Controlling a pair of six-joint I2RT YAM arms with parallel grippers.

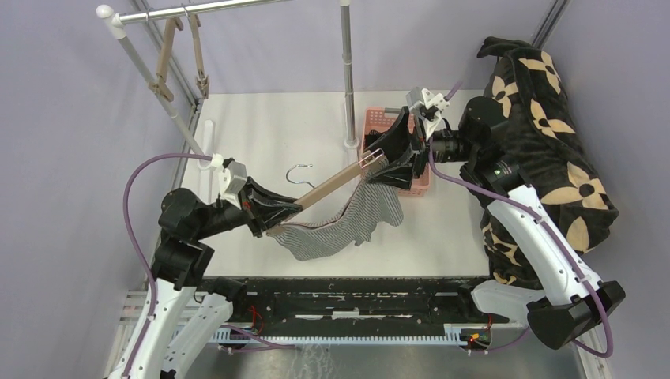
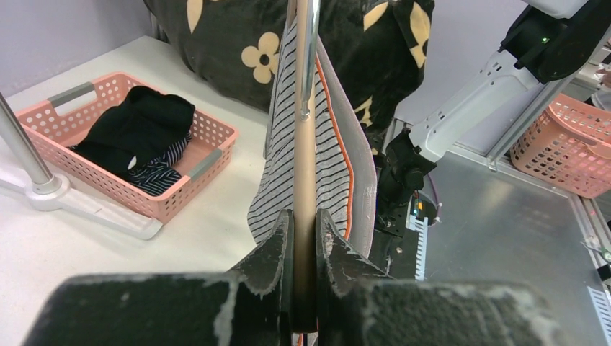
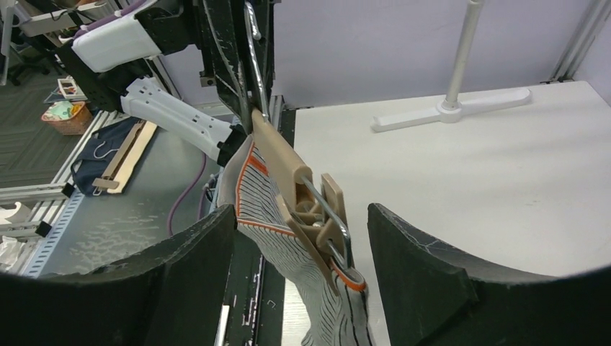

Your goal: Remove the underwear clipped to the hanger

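A tan wooden hanger [image 1: 328,189] is held slantwise over the table. My left gripper [image 1: 276,215] is shut on the hanger's [image 2: 304,180] near end, its jaws pressed to the bar on both sides [image 2: 304,216]. The grey-and-white striped underwear [image 1: 340,225] with orange trim hangs from the bar [image 2: 284,144]. My right gripper [image 1: 399,154] is open at the far end, its fingers [image 3: 425,274] standing on either side of the clip [image 3: 324,220] that pinches the striped underwear [image 3: 324,303], without touching it. Black underwear [image 2: 140,119] and navy striped underwear [image 2: 155,176] lie in the pink basket [image 2: 209,140].
The pink basket [image 1: 378,122] sits behind my right gripper, beside a metal pole [image 1: 347,71] on a white foot [image 3: 450,112]. A big black cushion with tan flowers [image 1: 545,118] fills the right side. More hangers [image 1: 170,63] hang on the rail at back left. A second pink basket [image 2: 569,148] stands off the table.
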